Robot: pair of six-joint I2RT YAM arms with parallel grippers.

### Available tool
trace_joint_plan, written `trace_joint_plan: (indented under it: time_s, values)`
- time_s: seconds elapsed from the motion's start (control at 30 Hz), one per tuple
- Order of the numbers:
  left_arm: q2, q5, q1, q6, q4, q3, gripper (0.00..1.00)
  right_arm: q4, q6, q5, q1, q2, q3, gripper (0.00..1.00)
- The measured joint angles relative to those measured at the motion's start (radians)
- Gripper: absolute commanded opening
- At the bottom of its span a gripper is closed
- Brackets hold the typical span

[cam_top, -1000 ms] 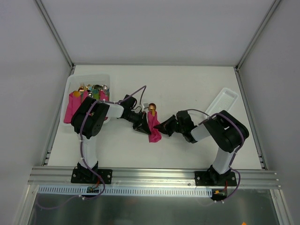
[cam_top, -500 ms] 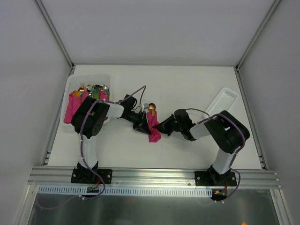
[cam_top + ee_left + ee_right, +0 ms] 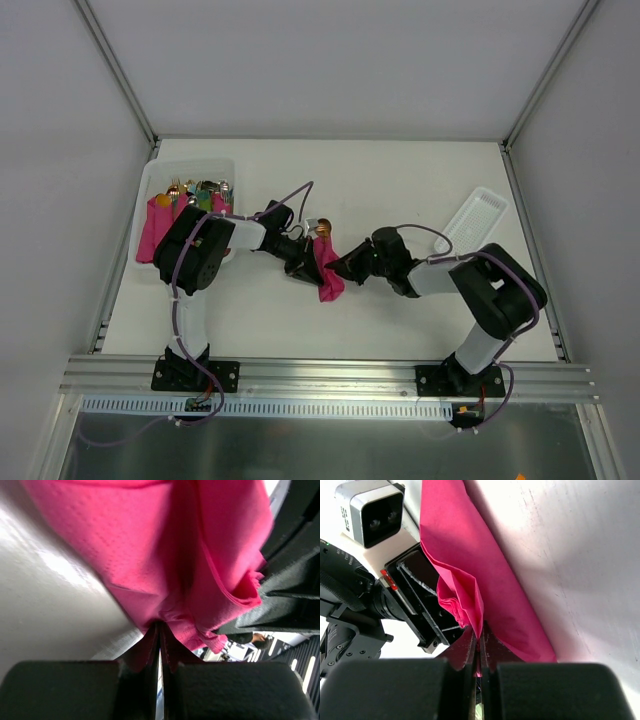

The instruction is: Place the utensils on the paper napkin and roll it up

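Well into the rolling, judging by the overhead view — paper napkin (image 3: pixel 327 272) already bunched into a long magenta bundle at mid-table, between the two arms, with the round gold bowl of the utensils (image 3: pixel 322 229) poking out of its far end. So: placing apparently done, wrapping partly done. Not yet a tidy roll, though, with loose folds and a flared edge in both wrist views (handles hidden inside the paper; number of pieces impossible to tell). Pinched from both sides. Left gripper (image 3: pixel 160 626) on the bundle's left flank, jaws drawn almost together on a thin flap of the pink sheet. Right gripper (image 3: pixel 480 631) on the right flank, jaws likewise nearly closed on a crease, with the left wrist camera (image 3: pixel 370 512) just beyond the paper. Left to do, probably: turn the remaining flap over, tighten, then release without a spring-back. Off at the far left, a clear bin (image 3: pixel 190 162) of other pink bundles; at the right, a white tray (image 3: pixel 478 215) — both well apart from the work.
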Motion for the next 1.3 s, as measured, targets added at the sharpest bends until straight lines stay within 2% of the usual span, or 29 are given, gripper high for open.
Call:
trace_joint_plan:
  time_s: [0.5,0.57,0.6,0.63,0.73,0.8,0.9,1.17,1.3]
  values:
    - [0.003,-0.018,0.000,0.001,-0.006,0.005,0.00,0.062,0.002,-0.020,0.003,0.111,0.013,0.00]
    - [0.003,-0.018,0.000,0.001,-0.006,0.006,0.00,0.070,0.002,-0.026,0.003,0.118,0.016,0.08]
    - [0.003,-0.018,0.000,0.001,-0.007,0.006,0.00,0.073,0.003,-0.029,0.003,0.123,0.019,0.15]
    - [0.003,-0.019,0.000,0.001,-0.007,0.006,0.00,0.076,0.005,-0.034,0.003,0.128,0.024,0.27]
    - [0.003,-0.020,0.000,0.003,-0.010,0.006,0.10,0.097,0.005,-0.045,0.003,0.137,0.040,0.43]
    - [0.000,-0.020,0.000,0.005,-0.012,0.006,0.17,0.108,0.002,-0.050,0.003,0.138,0.046,0.46]
    - [-0.033,-0.044,0.003,0.014,-0.033,0.001,0.21,0.111,-0.002,-0.053,0.003,0.138,0.050,0.48]
    - [-0.245,-0.127,0.085,0.091,-0.141,-0.010,0.29,0.111,-0.015,-0.063,0.003,0.137,0.060,0.59]
    - [-0.283,-0.163,0.141,0.114,-0.200,0.075,0.31,0.104,-0.030,-0.065,0.004,0.133,0.068,0.62]
